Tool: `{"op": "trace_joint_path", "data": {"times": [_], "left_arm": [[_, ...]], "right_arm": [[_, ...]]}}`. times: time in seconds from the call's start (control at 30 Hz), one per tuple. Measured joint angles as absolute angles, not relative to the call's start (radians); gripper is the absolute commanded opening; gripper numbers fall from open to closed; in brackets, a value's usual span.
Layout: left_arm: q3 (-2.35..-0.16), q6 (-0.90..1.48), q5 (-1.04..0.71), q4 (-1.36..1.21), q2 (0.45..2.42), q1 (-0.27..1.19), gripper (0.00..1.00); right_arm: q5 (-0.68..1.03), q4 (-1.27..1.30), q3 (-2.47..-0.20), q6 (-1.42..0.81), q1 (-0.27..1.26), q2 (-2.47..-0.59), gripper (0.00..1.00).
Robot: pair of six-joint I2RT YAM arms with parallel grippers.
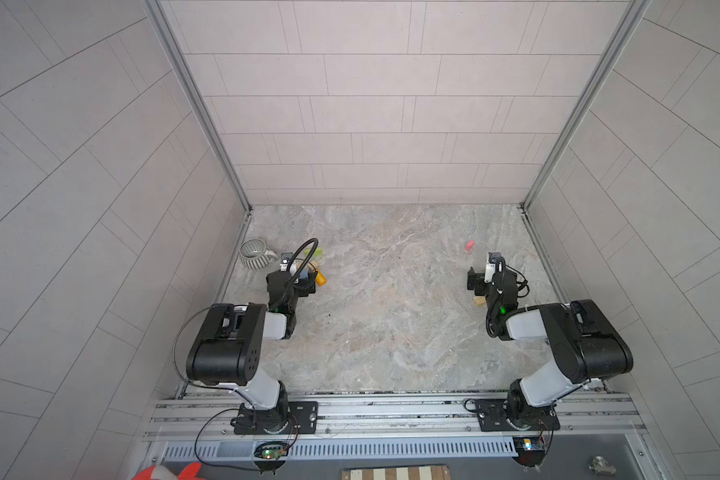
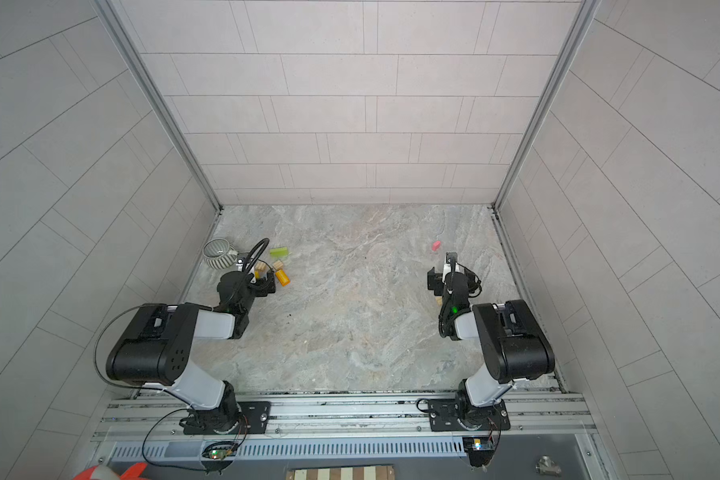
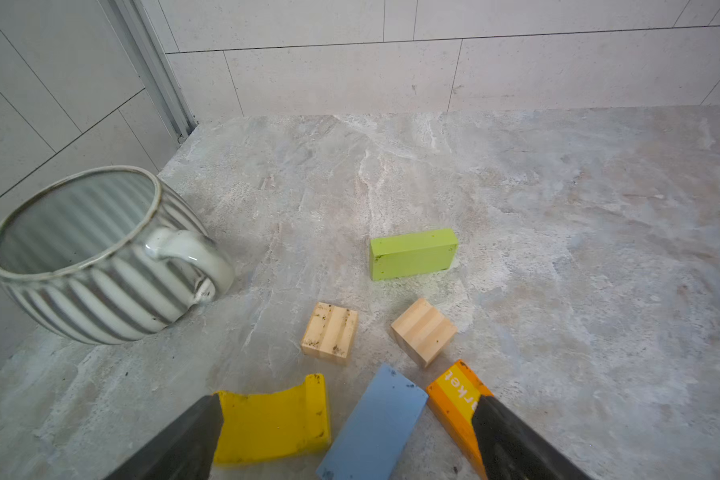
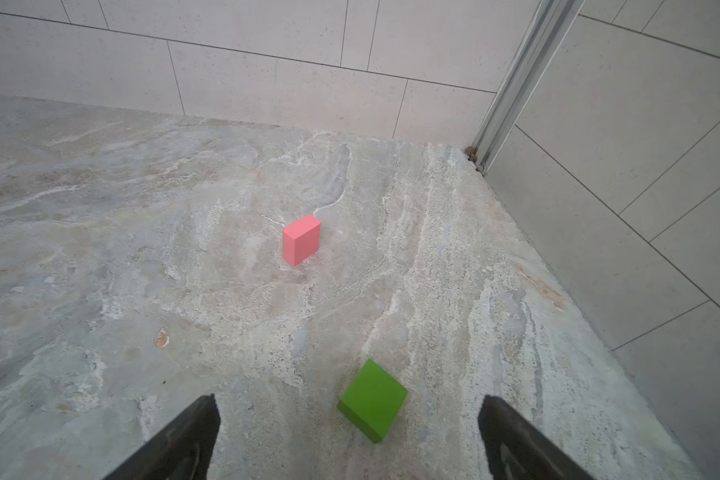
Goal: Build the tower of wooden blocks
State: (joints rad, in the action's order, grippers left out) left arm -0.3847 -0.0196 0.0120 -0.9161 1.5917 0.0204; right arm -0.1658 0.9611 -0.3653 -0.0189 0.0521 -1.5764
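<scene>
Jaws on both arms stand fully apart and hold nothing. Nothing is stacked yet: the pieces lie loose on the worktop in two groups, well apart.

The left arm and right arm are each folded, elbow high, with the wrist tipped down over its own group.

Near the ribbed mug lie the blue block, yellow arch, light green block, orange block and two tan cubes. The left jaws straddle the blue one, their tips over the arch and the orange piece. The right jaws frame a dark green block, with a pink block further off.

A base piece is probably being chosen, and the long blue block suits. Square the wrist to its narrow sides, descend without nudging its neighbours, then lay it flat in the open middle.
</scene>
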Motion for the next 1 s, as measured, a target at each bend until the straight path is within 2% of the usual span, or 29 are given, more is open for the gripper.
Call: {"op": "trace_joint_path", "data": {"times": [1.0], "left_arm": [[-0.359, -0.02, 0.019, -0.953, 1.592, 0.02, 1.0]], "right_arm": [[-0.186, 0.977, -0.364, -0.007, 0.063, -1.576, 0.99]]}}
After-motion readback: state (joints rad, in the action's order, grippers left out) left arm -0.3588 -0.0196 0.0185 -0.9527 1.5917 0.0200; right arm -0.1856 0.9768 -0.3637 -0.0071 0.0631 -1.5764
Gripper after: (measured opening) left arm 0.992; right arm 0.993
